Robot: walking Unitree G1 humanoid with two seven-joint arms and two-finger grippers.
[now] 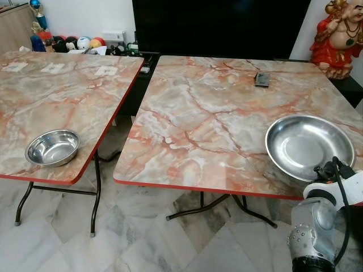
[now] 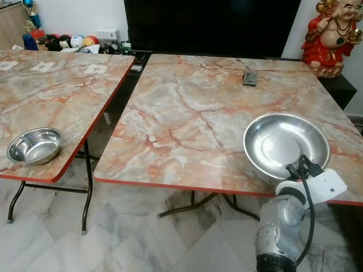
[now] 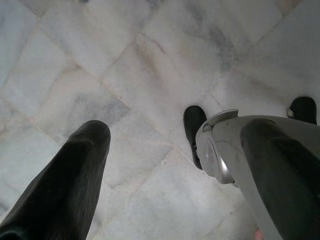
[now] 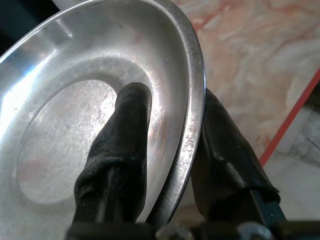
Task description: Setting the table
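Stainless steel, wide and shallow: round plate (image 1: 309, 145) at the near right edge of the marble-patterned, red-edged right worktop (image 1: 215, 119). Right hand (image 4: 167, 150) pinching the plate's near rim, one black finger (image 4: 120, 145) inside the dish, the other under the rim outside. Plate base apparently on or just above the worktop surface; cannot tell which.

Small round steel bowl (image 1: 53, 147) on the near corner of the matching left worktop (image 1: 62, 96), well apart from the plate. Small dark flat object (image 1: 261, 79), likely a remote, near the far edge of the right worktop. Red and gold figurine (image 1: 340, 37) beyond the far right corner.

Left hand (image 3: 165, 165) hanging idle over the pale marble floor (image 3: 150, 65), fingers spread, holding nothing.

Step in hand, as judged: placing the plate as one setting. Next move calls for confirming the plate sits flat and fully inside the red edge, then parting the fingers and drawing back without dragging the rim. Bowl probably next to fetch, possibly to pair with the plate.
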